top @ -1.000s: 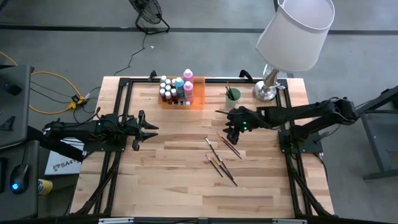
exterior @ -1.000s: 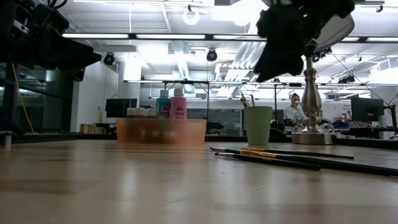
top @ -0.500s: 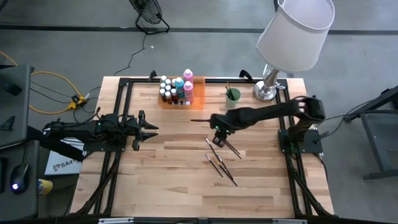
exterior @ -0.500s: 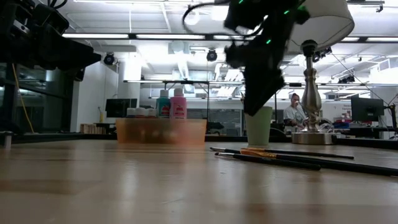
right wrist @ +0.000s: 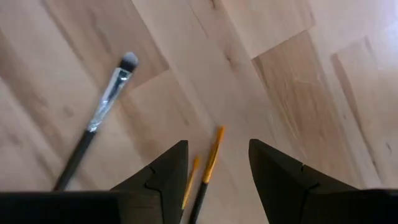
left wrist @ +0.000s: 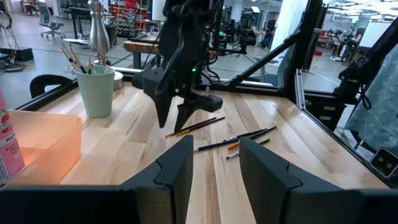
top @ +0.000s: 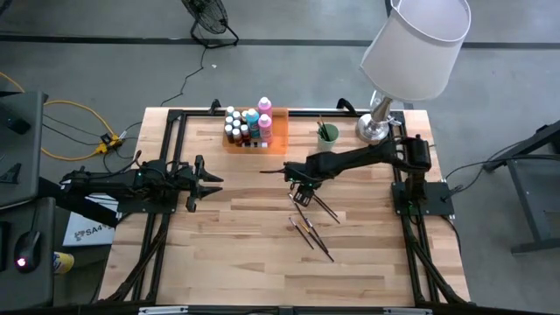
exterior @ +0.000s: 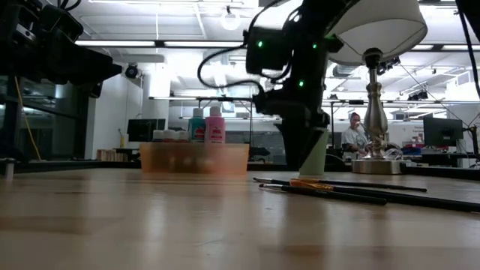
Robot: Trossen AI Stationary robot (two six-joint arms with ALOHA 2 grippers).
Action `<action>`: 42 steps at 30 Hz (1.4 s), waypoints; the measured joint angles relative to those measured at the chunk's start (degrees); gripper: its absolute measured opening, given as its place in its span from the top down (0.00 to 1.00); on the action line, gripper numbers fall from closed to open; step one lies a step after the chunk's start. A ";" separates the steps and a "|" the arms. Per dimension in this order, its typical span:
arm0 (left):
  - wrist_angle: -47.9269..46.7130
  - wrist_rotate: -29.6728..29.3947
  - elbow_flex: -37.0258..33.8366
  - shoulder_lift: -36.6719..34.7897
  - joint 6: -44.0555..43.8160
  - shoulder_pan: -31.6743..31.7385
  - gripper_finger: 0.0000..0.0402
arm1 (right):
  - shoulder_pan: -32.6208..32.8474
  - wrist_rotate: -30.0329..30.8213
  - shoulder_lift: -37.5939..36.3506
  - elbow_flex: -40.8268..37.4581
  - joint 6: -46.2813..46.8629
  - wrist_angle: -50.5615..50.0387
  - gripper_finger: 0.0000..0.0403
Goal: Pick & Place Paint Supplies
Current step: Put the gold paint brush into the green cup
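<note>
Several thin paintbrushes (top: 311,214) are seen lying loose on the wooden table (top: 245,254), just right of its middle; their exact count cannot be made out from above, since they overlap and the right gripper (top: 300,185) hangs over the uppermost ones. That gripper is pointed down at the brushes with its fingers spread and nothing between them. In the right wrist view two orange-tipped brush handles (right wrist: 208,165) are framed in the gap between the fingers, their lower ends cut off by the picture's edge, while a silver-ferruled brush (right wrist: 102,112) lies apart from them and is also cut off. Whether the fingertips touch the wood cannot be told.

The paint bottles (top: 248,125) are packed upright in the translucent orange tray (top: 278,133) at the far edge of the table, with pink and blue taller ones standing above the rest. In the low view only the two taller bottles (exterior: 206,124) and a few white caps are clear above the tray's wall; the others are blurred behind it. A pale green cup (top: 327,134) holding what appear to be a few brushes stands right of the tray, and in the low view it is largely hidden by the right arm. A lamp (top: 411,52) stands at the far right corner.

The left gripper (top: 208,182) waits at the table's left side, fingers apart and empty.
</note>
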 joint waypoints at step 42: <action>-0.02 0.01 0.00 0.01 0.00 0.00 0.69 | -0.32 -2.55 3.97 0.67 3.09 1.87 0.84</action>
